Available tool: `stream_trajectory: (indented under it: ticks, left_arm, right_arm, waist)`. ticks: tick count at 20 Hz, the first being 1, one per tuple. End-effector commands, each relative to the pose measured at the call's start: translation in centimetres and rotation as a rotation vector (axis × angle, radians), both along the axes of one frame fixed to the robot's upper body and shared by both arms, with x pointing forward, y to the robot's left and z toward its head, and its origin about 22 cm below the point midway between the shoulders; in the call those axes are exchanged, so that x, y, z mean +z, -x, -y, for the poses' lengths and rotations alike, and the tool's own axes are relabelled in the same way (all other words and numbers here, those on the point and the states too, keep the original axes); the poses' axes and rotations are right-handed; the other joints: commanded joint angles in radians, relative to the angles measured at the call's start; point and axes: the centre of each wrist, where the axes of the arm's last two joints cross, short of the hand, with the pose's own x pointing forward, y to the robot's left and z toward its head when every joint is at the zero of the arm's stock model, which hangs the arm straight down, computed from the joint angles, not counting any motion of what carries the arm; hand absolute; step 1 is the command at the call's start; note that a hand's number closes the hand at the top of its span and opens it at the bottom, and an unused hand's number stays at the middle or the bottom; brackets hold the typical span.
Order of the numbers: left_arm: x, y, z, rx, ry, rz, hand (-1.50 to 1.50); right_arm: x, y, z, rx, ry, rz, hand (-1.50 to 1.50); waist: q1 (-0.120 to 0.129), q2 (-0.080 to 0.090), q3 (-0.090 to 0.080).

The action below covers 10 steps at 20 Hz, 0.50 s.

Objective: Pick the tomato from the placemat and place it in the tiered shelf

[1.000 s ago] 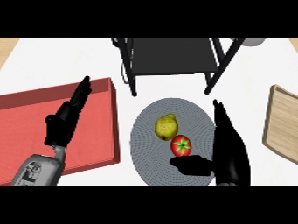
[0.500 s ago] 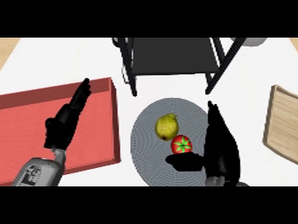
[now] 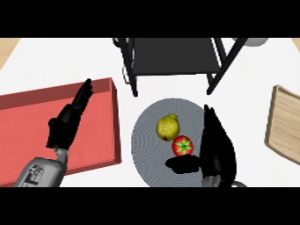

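Note:
A red tomato (image 3: 183,145) with a green stem lies on the round grey placemat (image 3: 153,151), just below a yellow pear (image 3: 168,126). My right hand (image 3: 216,147) stands open right beside the tomato on its right side, fingers straight and pointing away from me, thumb (image 3: 182,164) reaching under the tomato. The black tiered shelf (image 3: 173,57) stands at the back, beyond the placemat. My left hand (image 3: 66,124) rests open over the red tray, fingers straight.
A red tray (image 3: 42,110) fills the left side of the counter. A light wooden cutting board (image 3: 294,125) lies at the right edge. A grey round object (image 3: 256,41) shows behind the shelf's right corner.
My right hand has slid left across the placemat until it stands against the tomato. The left hand, tomato and pear have not moved.

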Motion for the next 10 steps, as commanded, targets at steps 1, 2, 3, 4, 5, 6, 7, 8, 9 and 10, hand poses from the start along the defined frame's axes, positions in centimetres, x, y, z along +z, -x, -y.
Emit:
stream_trajectory:
  ticks: [1, 2, 3, 4, 5, 6, 7, 8, 9, 10]
  left_arm:
    - [0.8, 0.0, 0.2, -0.008, 0.01, -0.004, 0.0]
    - [-0.6, 0.6, 0.4, 0.0, 0.016, -0.009, 0.0]
    - [0.9, -1.2, -0.7, 0.009, 0.003, 0.012, 0.0]
    - [1.4, -1.5, -0.2, 0.008, 0.007, 0.013, 0.0]
    - [1.0, -0.3, 1.5, 0.007, 0.003, 0.008, 0.0]
    - [1.2, -1.0, -1.1, -0.014, 0.006, 0.001, 0.0]
    - [0.5, 0.5, -0.8, 0.008, 0.017, 0.0, 0.0]
    - [-0.4, 0.1, -0.5, 0.001, 0.015, 0.019, 0.0]
    - [0.2, -0.4, 0.6, 0.003, 0.003, 0.017, 0.0]
    - [0.4, -0.3, 0.0, 0.011, -0.01, -0.009, 0.0]
  right_arm:
    - [-1.0, 0.2, -0.6, -0.142, 0.013, -0.152, -1.5]
    - [-1.6, -1.3, -0.3, -0.155, 0.006, -0.153, -1.5]
    - [-0.6, -1.1, -0.6, -0.143, 0.008, -0.145, -1.5]
    - [-0.8, 0.1, -0.9, -0.135, 0.016, -0.148, -1.5]
    - [-2.1, 0.0, -0.6, -0.138, 0.024, -0.158, -1.5]
    - [-2.3, -1.5, -1.2, -0.155, 0.025, -0.151, -1.5]
    - [-2.4, 0.1, -0.9, -0.148, 0.02, -0.155, -1.5]
    - [-1.8, 0.0, -0.8, -0.142, 0.022, -0.171, -1.5]
    - [-1.8, -0.8, 1.1, -0.15, 0.017, -0.145, -1.5]
    - [-2.4, -1.8, 0.6, -0.156, 0.023, -0.159, -1.5]
  waist:
    - [0.001, 0.0, 0.001]
    - [0.006, 0.002, 0.0]
    - [0.0, 0.002, 0.0]
    - [-0.004, 0.0, 0.0]
    - [-0.001, 0.0, 0.001]
    - [0.007, 0.002, 0.0]
    - [0.003, -0.001, 0.001]
    - [-0.001, 0.0, 0.0]
    - [-0.006, 0.0, 0.001]
    - [0.001, 0.001, 0.001]
